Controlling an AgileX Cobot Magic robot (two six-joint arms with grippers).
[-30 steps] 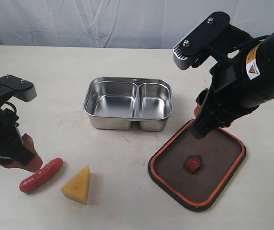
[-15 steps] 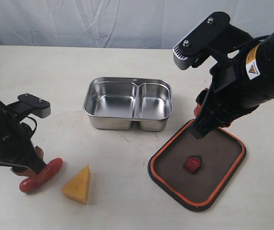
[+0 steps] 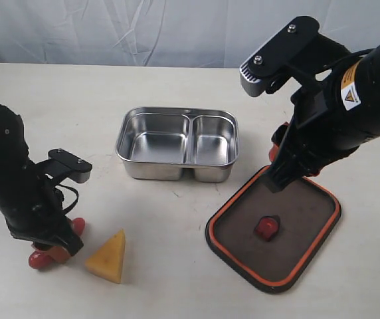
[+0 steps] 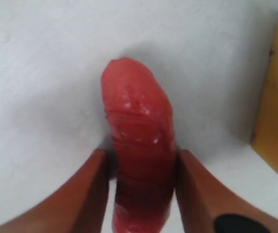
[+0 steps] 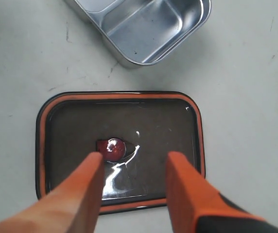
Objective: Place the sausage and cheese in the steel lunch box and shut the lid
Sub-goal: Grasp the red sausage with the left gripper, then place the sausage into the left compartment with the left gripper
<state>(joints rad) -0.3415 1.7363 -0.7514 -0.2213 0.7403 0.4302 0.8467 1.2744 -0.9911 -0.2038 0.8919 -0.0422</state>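
Left wrist view gives us the closest look: the left gripper [image 4: 141,155] is down on the table [image 3: 170,226], its two orange fingers [image 4: 88,194] straddling the sausage [image 4: 136,121], which lies flat between them. One finger seems to touch the red skin, while a thin dark shadow runs along the other. We therefore cannot tell whether the pincer has actually gripped or merely brackets it closely. The cheese [image 3: 108,257] sits just beside the sausage, apart from it, on the side towards the lid [image 3: 296,212]. The steel lunch box [image 3: 177,169] stands uncovered in the middle of the table. The lid lies flat to its right, orange seal and valve [image 3: 267,228] facing up. Above it we see the right gripper [image 5: 134,156] hovering, fingers partly open, holding nothing.
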